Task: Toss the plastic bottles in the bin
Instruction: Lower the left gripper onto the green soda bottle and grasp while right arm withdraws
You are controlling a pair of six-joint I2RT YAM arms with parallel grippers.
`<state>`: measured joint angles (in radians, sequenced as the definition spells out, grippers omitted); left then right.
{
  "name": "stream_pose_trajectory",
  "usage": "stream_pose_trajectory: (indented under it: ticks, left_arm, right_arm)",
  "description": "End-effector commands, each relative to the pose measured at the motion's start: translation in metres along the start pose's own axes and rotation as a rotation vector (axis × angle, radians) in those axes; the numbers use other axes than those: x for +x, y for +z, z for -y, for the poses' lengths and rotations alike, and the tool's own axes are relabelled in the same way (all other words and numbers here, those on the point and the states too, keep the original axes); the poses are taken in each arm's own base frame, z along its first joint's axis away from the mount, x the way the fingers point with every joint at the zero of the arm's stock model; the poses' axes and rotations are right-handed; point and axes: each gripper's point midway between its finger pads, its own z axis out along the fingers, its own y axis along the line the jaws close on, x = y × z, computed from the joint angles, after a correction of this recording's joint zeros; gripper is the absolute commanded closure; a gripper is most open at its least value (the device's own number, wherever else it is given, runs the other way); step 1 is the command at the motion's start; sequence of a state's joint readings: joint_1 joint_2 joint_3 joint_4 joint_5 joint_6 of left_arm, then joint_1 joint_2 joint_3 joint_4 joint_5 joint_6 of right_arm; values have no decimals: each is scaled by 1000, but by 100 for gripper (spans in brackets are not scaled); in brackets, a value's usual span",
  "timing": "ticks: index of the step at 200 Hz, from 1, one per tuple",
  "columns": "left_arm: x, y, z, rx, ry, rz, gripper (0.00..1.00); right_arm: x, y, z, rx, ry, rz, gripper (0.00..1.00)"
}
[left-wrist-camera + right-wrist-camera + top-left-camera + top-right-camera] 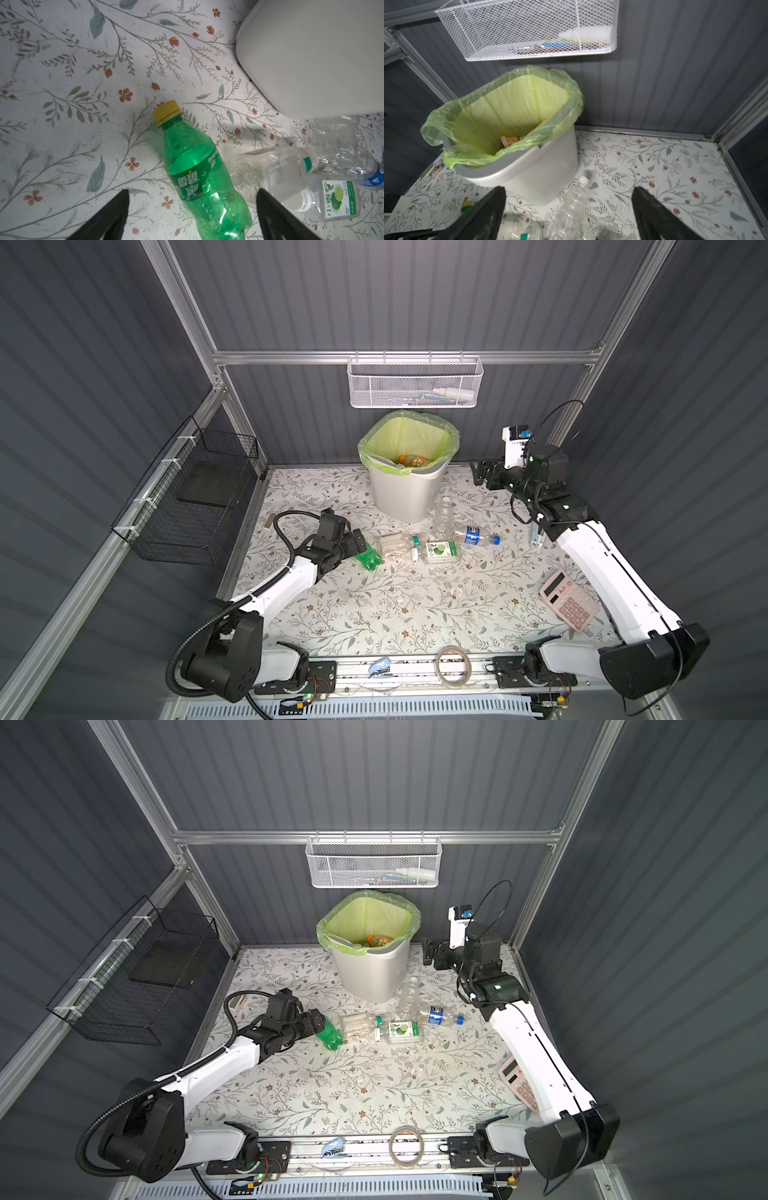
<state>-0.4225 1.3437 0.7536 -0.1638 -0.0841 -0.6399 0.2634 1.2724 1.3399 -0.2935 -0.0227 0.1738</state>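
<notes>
One green bottle (199, 182), yellow-capped, lying flat.

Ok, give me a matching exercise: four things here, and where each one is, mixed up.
Things:
1. green bottle
2. orange-label bottle
3. calculator
4. tape roll

Places:
A. inside the bin
B. on the front rail
C. below the open jaws of the left gripper
D. beside the right arm

Pairs: 1-C, 2-A, 3-D, 4-B
</notes>
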Motion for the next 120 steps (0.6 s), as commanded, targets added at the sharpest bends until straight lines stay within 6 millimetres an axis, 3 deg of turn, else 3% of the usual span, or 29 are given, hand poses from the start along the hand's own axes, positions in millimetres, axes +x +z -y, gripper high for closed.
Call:
stream_pose_trajectory:
  ticks: [1, 26, 47, 78, 120]
  left_arm:
    - [-2, 2, 15, 15, -55, -17, 5]
    - [4, 12, 21, 24, -94, -53, 5]
    - [9, 18, 22, 17, -115, -68, 5]
    - [16, 26, 17, -9, -143, -81, 5]
    - [18, 31, 14, -35, -150, -85, 5]
  right_arm:
    - [16, -9, 21, 63, 128, -51, 7]
    - [57, -9, 42, 135, 165, -179, 7]
    - [78, -16, 55, 176, 177, -206, 6]
    - [96, -22, 66, 199, 216, -223, 6]
    - [105, -24, 74, 220, 238, -216, 8]
